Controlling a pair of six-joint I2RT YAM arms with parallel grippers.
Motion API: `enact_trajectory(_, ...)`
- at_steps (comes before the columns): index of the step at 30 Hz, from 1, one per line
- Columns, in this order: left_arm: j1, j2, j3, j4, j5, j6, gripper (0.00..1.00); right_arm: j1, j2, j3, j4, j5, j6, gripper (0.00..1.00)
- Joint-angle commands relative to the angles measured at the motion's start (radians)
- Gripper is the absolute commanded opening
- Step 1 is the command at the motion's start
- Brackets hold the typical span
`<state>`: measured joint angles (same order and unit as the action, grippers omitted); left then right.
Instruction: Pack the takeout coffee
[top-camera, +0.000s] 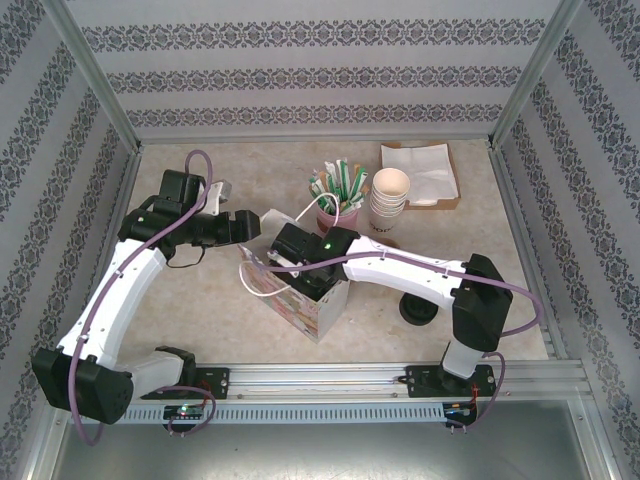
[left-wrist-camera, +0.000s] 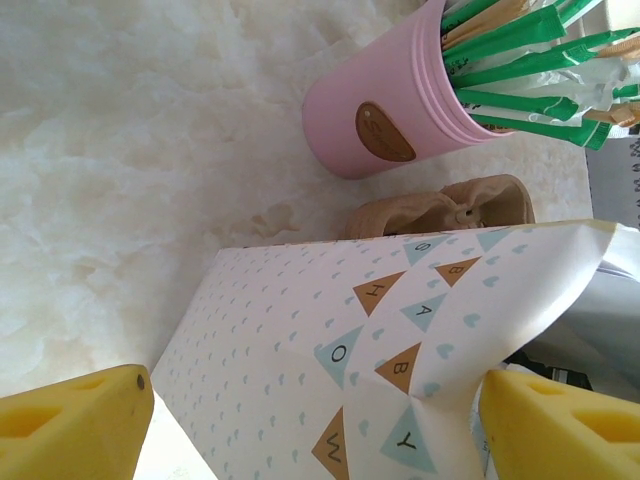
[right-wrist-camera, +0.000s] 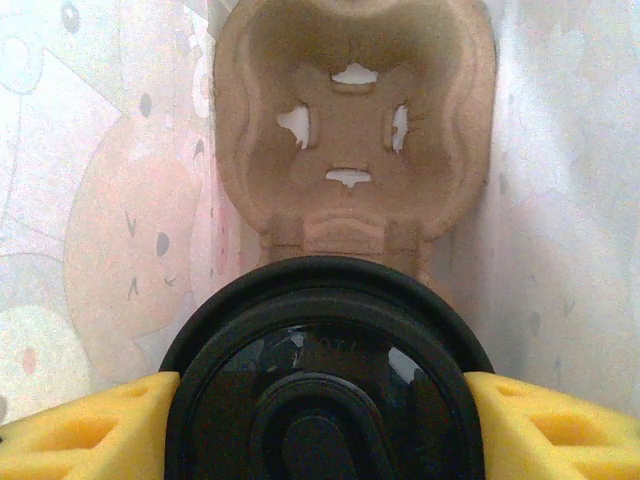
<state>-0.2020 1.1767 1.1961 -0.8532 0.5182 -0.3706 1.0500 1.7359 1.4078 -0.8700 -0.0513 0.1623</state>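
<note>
Beige marbled table (top-camera: 230, 325), patterned walls round it. The takeout coffee (right-wrist-camera: 320, 330) is inside the paper bag (top-camera: 318, 305), hanging over the near end of the pulp carrier (right-wrist-camera: 350, 130), whose far hole is empty. Right gripper (right-wrist-camera: 320, 400) is clamped on it, yellow pads against both sides of the black lid.

Handling guess: light paper cup with soft walls, crushes if squeezed. Lid is stiff but slick and could pop off. Safer grip is at the rim under the lid, kept upright.

Right arm reaches left across the table, wrist pointing down into the bag. Left arm arcs in from the left. Left gripper (left-wrist-camera: 318, 400) has its fingers wide apart, bag wall between them and nothing pinched.
</note>
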Motion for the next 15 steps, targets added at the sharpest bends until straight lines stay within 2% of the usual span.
enact_trajectory(1, -0.015, 0.008, 0.026, -0.036, -0.026, -0.001, 0.85, 0.017, 0.149, -0.164, -0.144, -0.192, 0.043, 0.54)
enact_trajectory(11, -0.032, 0.007, 0.031, -0.037, -0.042, -0.008, 0.85, 0.031, 0.208, -0.217, -0.164, -0.071, 0.042, 0.52)
enact_trajectory(15, -0.037, 0.006, 0.033, -0.040, -0.049, -0.009, 0.85, 0.040, 0.225, -0.241, -0.147, -0.075, 0.055, 0.52)
